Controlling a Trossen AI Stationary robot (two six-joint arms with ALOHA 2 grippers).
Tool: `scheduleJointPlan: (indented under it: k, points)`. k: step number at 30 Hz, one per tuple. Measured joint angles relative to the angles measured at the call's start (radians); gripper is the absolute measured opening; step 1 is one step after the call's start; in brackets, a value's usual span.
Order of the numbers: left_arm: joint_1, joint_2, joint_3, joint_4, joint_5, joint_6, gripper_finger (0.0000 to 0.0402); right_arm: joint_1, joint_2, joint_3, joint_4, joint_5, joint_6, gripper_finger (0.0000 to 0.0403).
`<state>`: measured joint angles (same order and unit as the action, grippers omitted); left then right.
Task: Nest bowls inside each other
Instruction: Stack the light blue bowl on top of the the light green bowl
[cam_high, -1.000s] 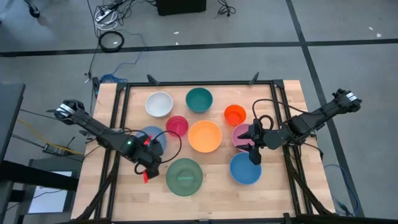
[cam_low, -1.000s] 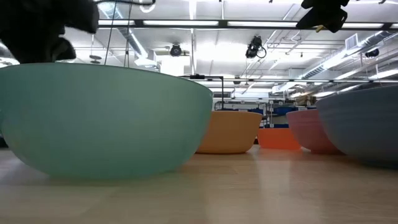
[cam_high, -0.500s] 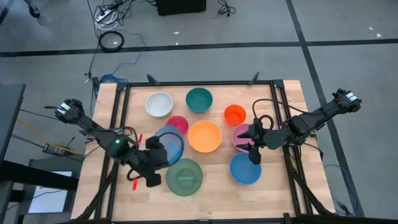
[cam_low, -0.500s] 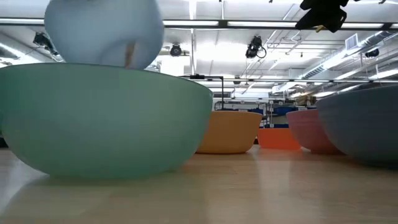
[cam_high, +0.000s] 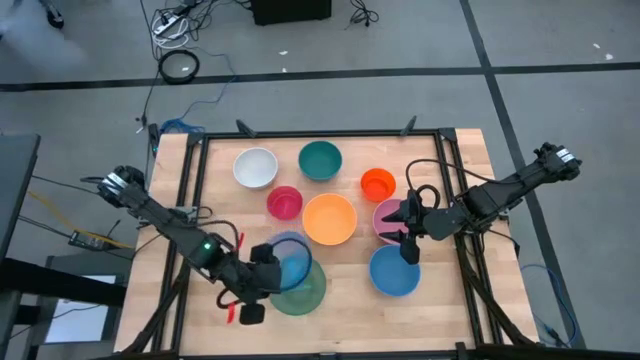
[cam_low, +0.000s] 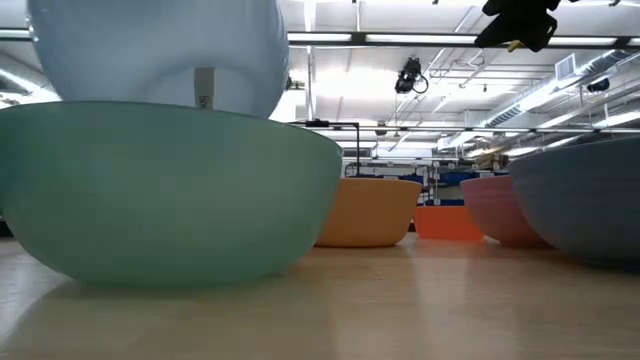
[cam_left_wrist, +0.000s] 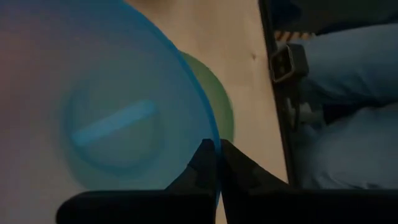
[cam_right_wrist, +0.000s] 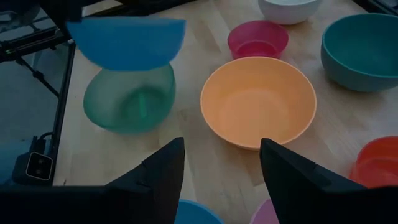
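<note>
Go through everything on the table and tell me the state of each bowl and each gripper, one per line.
Left gripper: fingers shut on the blue bowl's rim.
Blue bowl: lifted, held above the green bowl.
Green bowl: on the table, empty.
Right gripper: fingers open, holding nothing, above the pink bowl.
Second blue bowl: on the table.
Orange-yellow bowl: upright, empty.
Pink bowl: partly hidden by the right arm.

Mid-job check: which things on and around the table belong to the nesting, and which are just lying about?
Job:
blue bowl held in the left end effector
green bowl
second blue bowl
orange-yellow bowl
pink bowl
white bowl
teal bowl
red bowl
orange-red bowl

Lying about:
floor cable coil
</note>
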<state>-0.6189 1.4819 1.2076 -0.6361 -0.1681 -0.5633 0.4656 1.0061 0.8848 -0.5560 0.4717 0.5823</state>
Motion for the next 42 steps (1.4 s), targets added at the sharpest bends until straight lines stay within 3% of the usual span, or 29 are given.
scheduleJointPlan:
  k: [16,28,34,42]
  points:
    - [0.0,0.098,-0.001,0.083,0.059,-0.046,0.001,0.0,0.0,0.0,0.0,-0.014,-0.016,0.0198]
    - [0.002,0.094,-0.001,0.095,0.041,-0.087,0.007,0.032,0.0,0.0,0.0,-0.021,-0.012,0.0195]
    - [0.005,0.093,-0.001,0.094,0.099,-0.139,0.0104,0.038,0.0,0.0,0.001,-0.021,-0.007,0.0194]
    - [0.005,0.086,0.001,0.093,0.091,-0.171,0.0145,0.038,0.0,0.0,0.001,-0.021,-0.007,0.0194]
